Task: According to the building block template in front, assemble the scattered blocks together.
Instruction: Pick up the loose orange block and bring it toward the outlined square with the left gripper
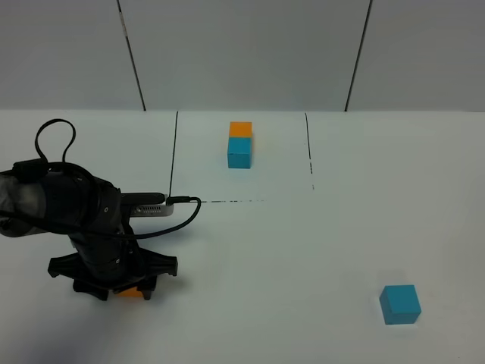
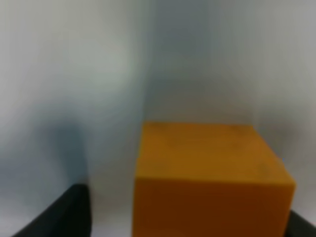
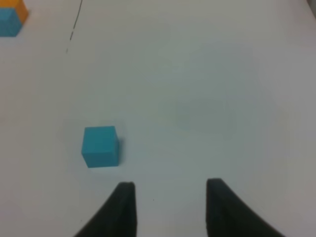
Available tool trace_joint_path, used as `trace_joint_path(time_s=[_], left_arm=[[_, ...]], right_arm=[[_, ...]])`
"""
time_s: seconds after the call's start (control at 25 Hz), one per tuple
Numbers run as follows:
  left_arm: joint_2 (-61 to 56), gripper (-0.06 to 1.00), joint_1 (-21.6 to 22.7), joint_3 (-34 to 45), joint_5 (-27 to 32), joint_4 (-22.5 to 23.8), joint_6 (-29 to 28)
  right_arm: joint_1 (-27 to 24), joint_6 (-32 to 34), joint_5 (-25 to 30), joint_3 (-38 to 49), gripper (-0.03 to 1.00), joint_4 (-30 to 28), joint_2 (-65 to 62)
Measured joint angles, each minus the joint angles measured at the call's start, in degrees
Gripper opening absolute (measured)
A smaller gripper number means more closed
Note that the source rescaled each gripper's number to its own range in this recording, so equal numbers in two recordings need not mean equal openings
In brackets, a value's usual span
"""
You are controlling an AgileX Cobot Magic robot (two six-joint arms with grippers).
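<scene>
The matte, sharp-edged orange cube [image 2: 212, 173] sits on the smooth white table [image 1: 303, 250] between the fingers of the left claw [image 1: 126, 291]. That arm is bent low, pointing down, and I cannot tell whether it grips. The cyan cube [image 1: 400, 303] lies well apart, near the right claw [image 3: 169, 183] — closed, empty. The template [image 1: 240, 144] stands far back, mid-table.

I see a plain white matte tabletop [image 1: 303, 250] filling most of my high view. Along its far edge stands a pale grey panelled wall [image 1: 242, 53], split by two thin dark seams: one [image 1: 130, 53] toward the far left corner, the other [image 1: 359, 53] right of the middle.
</scene>
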Motion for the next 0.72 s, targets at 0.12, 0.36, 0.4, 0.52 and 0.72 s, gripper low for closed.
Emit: trace_joint_path(time_s=[0.12, 0.36, 0.4, 0.52, 0.72], left_arm=[[0.00, 0.00, 0.00, 0.00, -0.05, -0.37, 0.00], [0.00, 0.00, 0.00, -0.05, -0.10, 0.34, 0.00], [0.00, 0.00, 0.00, -0.05, -0.10, 0.34, 0.00], [0.00, 0.00, 0.00, -0.05, 0.08, 0.34, 0.73], [-0.66, 0.00, -0.05, -0.05, 1.70, 1.12, 12.05]], right_arm=[[0.00, 0.00, 0.00, 0.00, 0.00, 0.00, 0.00], [0.00, 0.00, 0.00, 0.00, 0.00, 0.00, 0.00], [0.00, 0.00, 0.00, 0.00, 0.00, 0.00, 0.00], [0.00, 0.00, 0.00, 0.00, 0.00, 0.00, 0.00], [0.00, 0.00, 0.00, 0.00, 0.00, 0.00, 0.00]])
